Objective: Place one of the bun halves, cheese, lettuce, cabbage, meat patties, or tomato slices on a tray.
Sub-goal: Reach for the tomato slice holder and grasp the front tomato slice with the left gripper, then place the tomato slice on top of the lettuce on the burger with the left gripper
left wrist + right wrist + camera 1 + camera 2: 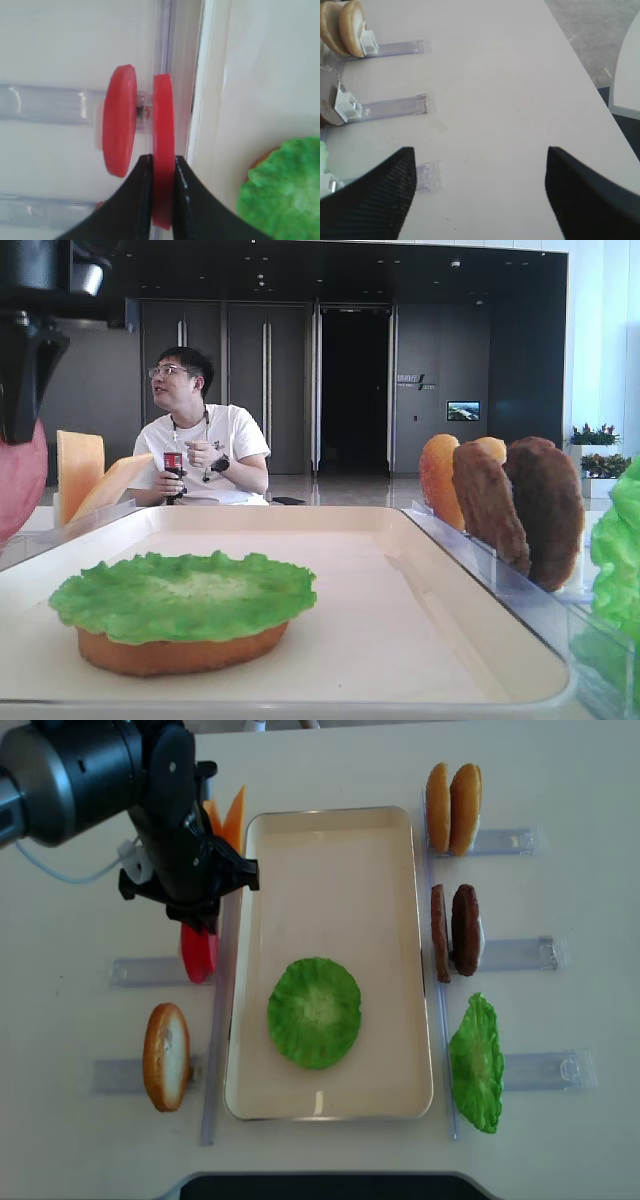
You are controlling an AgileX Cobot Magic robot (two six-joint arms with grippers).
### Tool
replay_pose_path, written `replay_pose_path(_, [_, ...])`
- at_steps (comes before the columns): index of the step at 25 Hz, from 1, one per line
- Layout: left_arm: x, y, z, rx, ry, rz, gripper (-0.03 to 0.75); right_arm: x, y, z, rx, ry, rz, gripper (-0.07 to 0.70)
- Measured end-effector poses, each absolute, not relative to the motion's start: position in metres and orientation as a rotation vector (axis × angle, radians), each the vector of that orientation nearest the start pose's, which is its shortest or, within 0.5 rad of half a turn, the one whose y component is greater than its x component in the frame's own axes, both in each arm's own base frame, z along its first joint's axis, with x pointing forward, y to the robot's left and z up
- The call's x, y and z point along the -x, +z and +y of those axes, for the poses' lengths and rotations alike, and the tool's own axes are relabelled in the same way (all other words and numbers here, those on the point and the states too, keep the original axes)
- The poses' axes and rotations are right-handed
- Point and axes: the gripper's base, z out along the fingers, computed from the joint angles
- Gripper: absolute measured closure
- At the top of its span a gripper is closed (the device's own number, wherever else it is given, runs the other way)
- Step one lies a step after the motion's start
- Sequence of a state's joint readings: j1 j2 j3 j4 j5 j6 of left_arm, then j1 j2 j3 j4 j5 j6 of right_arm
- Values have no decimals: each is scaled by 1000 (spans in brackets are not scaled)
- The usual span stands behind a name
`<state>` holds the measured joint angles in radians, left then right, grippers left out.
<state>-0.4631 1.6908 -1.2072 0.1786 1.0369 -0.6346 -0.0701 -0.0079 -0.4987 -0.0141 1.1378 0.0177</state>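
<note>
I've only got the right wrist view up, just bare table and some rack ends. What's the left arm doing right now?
Observer: The left gripper is shut on one tomato slice, lifted up out of its clear rack.
Operator: Is there another slice beside it?
Observer: Yes, a second tomato slice stands just to its left in the left wrist view, not gripped.
Operator: Anything on the tray already?
Observer: A lettuce leaf lies on a bun half near the middle of the tray.
Operator: And my right gripper?
Observer: The right gripper is open over bare table, holding nothing.
</note>
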Motion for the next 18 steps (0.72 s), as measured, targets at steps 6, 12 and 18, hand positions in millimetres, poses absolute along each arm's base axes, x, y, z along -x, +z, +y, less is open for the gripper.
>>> replay_pose_path(6, [-274, 280, -119, 125, 66, 2858, 654, 9, 271, -1, -94, -48, 2113, 94])
replay_pose_path(12, [-256, 302, -108, 107, 95, 2847, 654, 9, 271, -1, -94, -48, 2113, 94])
replay_pose_path(18, [-241, 316, -102, 113, 62, 2832, 654, 9, 271, -1, -94, -48, 2113, 94])
